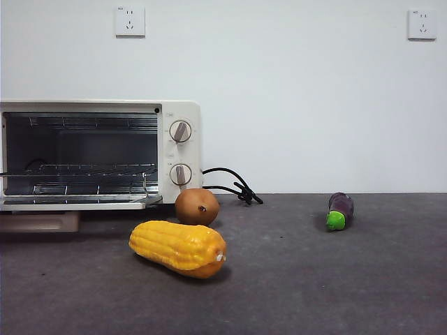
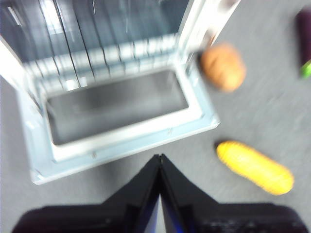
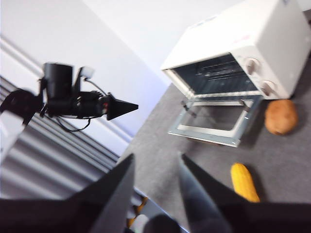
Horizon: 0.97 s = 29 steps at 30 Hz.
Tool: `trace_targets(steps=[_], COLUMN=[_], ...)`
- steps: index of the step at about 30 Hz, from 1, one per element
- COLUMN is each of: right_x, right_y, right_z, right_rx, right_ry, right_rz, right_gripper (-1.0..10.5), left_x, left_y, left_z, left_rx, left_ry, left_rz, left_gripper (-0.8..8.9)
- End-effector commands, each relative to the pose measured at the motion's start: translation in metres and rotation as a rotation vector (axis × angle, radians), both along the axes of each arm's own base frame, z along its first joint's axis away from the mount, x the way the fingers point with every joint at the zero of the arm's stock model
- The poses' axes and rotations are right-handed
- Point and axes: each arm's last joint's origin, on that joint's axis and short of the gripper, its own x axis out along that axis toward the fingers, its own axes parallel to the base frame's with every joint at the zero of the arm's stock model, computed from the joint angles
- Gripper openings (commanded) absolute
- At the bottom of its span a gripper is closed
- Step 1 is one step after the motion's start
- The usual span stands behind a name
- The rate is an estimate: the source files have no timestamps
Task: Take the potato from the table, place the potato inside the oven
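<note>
Resting on the table (image 1: 335,279) beside the open oven (image 1: 183,112), behind the corn cob (image 1: 178,248): the potato (image 1: 197,206). Left gripper (image 2: 160,158) clenched, blurred; right gripper (image 3: 155,162) parted, empty.

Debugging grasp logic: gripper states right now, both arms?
Left gripper: shut, empty, above the oven door.
Right gripper: open, empty, away from the potato.

Golden-brown potato (image 1: 197,206) (dark spot), yellow corn cob (image 1: 178,248), cream-white oven (image 1: 180,112).
</note>
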Motion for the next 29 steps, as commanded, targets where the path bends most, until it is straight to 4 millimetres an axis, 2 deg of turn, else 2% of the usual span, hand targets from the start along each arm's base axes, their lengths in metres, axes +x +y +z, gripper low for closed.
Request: trace_targets(steps=[1, 4, 6, 8, 13, 16, 19, 20, 29], right_x=[0.018, 0.042, 0.061, 0.078, 0.114, 0.132, 0.149, 0.155, 0.192], right_y=[0.015, 0.054, 0.089, 0.117, 0.165, 0.192, 0.212, 0.218, 0.249], right_z=[0.020, 0.037, 0.036, 0.026, -0.001, -0.019, -0.036, -0.042, -0.078], right_rx=[-0.012, -0.077, -0.162, -0.267, -0.465, -0.603, -0.725, -0.752, -0.826], right_ry=[-0.019, -0.043, -0.040, 0.007, 0.155, 0.197, 0.221, 0.234, 0.282], right_rz=[0.051, 0.101, 0.123, 0.120, 0.130, 0.106, 0.081, 0.087, 0.087], right_gripper=[2.0, 2.0, 2.0, 2.0, 2.0, 3.5, 5.7, 6.1, 6.3], left_x=[-0.029, -0.071, -0.093, -0.111, -0.141, -0.156, -0.168, -0.171, -0.195], left_y=[-0.001, 0.000, 0.000, 0.000, 0.000, 0.001, 0.001, 0.001, 0.001], left_z=[0.017, 0.031, 0.035, 0.035, 0.029, 0.025, 0.026, 0.026, 0.025], left_rx=[0.005, 0.005, 0.007, 0.007, 0.005, 0.010, -0.006, -0.006, -0.028], left_ry=[-0.109, -0.213, -0.253, -0.263, -0.219, -0.201, -0.236, -0.245, -0.317], left_rz=[-0.014, -0.014, -0.015, -0.014, -0.013, -0.007, 0.004, 0.004, 0.015], left_gripper=[-0.05, -0.05, -0.05, -0.05, -0.05, -0.05, -0.05, -0.05, -0.05])
